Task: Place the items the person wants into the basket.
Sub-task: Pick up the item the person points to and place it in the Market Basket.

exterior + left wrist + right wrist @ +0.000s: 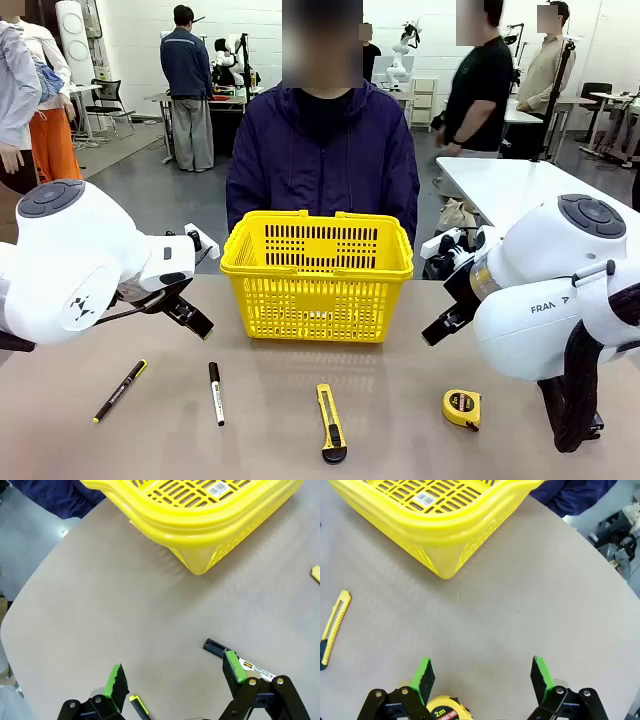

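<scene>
The yellow basket [316, 275] stands mid-table in front of the person [322, 150] in the dark jacket. Along the near edge lie a black pen [120, 390] with yellow-green ends and a round yellow-and-black tape measure [461, 408]. My left gripper [192, 315] hovers open left of the basket; in its wrist view [173, 675] the pen's tip [139, 705] lies by one finger. My right gripper [440, 328] hangs open right of the basket; its wrist view [481, 675] has the tape measure [447, 709] beside one finger. Both grippers hold nothing.
A white marker [216, 393] with a black cap and a yellow-and-black utility knife [331, 422] lie between the pen and the tape measure. The marker [250, 667] passes behind one left finger. The basket's corner [200, 565] is near both grippers. Bare tabletop surrounds the tools.
</scene>
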You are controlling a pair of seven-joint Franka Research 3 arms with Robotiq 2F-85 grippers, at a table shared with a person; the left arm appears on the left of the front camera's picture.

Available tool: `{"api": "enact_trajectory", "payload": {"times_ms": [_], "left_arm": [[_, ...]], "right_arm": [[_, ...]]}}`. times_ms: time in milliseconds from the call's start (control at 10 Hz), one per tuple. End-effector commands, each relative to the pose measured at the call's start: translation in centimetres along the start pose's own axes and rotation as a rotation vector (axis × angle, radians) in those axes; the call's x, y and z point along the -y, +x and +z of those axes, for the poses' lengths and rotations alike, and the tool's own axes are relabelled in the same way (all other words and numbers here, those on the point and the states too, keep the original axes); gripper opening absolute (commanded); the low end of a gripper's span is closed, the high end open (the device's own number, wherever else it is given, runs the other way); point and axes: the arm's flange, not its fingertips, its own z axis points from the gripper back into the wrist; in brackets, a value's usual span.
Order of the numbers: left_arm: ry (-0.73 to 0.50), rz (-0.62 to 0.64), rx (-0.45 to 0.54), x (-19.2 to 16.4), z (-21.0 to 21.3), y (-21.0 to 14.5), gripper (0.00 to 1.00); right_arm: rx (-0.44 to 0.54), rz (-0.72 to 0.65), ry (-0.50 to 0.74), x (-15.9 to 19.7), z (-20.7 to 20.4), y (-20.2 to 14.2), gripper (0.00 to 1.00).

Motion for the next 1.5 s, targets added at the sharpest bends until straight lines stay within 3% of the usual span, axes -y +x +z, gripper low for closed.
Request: {"api": "enact_trajectory", "payload": {"times_ms": [0,1400], "left_arm": [[0.0,0.0,0.0,0.0,0.0,0.0,1.0],[0.0,0.0,0.0,0.0,0.0,0.0,1.0]], "right_arm": [[0.0,0.0,0.0,0.0,0.0,0.0,1.0],[0.0,0.0,0.0,0.0,0.0,0.0,1.0]]}}
